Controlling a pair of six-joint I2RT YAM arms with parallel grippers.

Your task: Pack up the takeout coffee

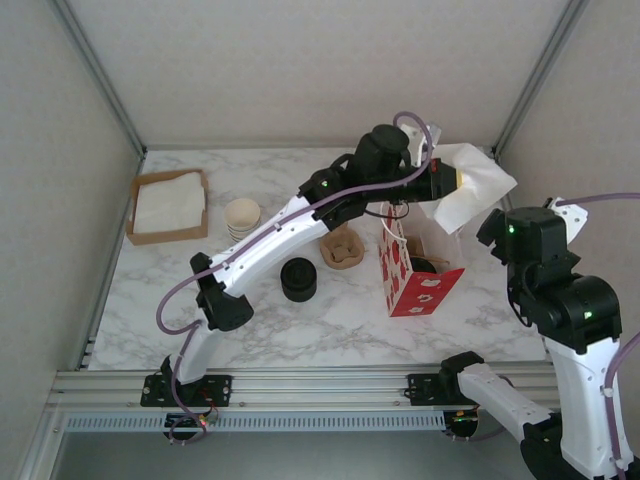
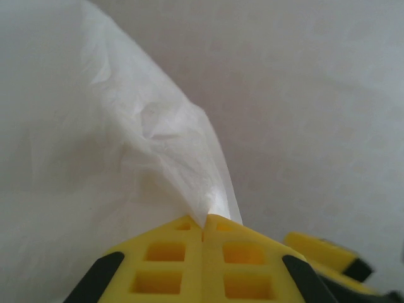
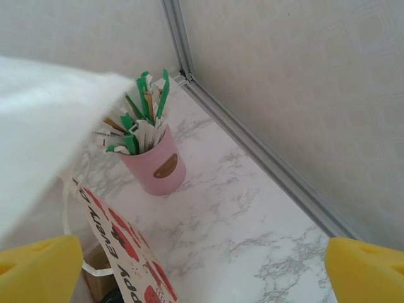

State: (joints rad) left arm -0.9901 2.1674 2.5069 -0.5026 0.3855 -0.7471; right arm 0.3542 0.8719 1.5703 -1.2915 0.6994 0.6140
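The marble table (image 1: 330, 320) bears a red-and-white paper bag (image 1: 412, 285), which stands open just beneath the left gripper (image 1: 458, 180). The left gripper's jaws are pressed together on one corner of a large white tissue sheet (image 2: 126, 151), and the sheet billows out beyond the tips, over the bag's mouth. The likeliest trouble is with these two. The thin sheet could tear at the pinch or slip free if it is dragged. If it is pushed down crumpled, it could catch the bag's rim and tip the light bag, or bear on the lid below. The right gripper (image 3: 202, 270) hangs off to the side of the bag with its jaws spread wide and nothing between them. The bag's printed edge is low in front of it and a pink cup of sticks (image 3: 158, 165) stands farther ahead. The takeout coffee (image 1: 432, 263) seems to sit inside the bag with just its dark lid showing. That puts it directly below the left jaws and well apart from the right ones.
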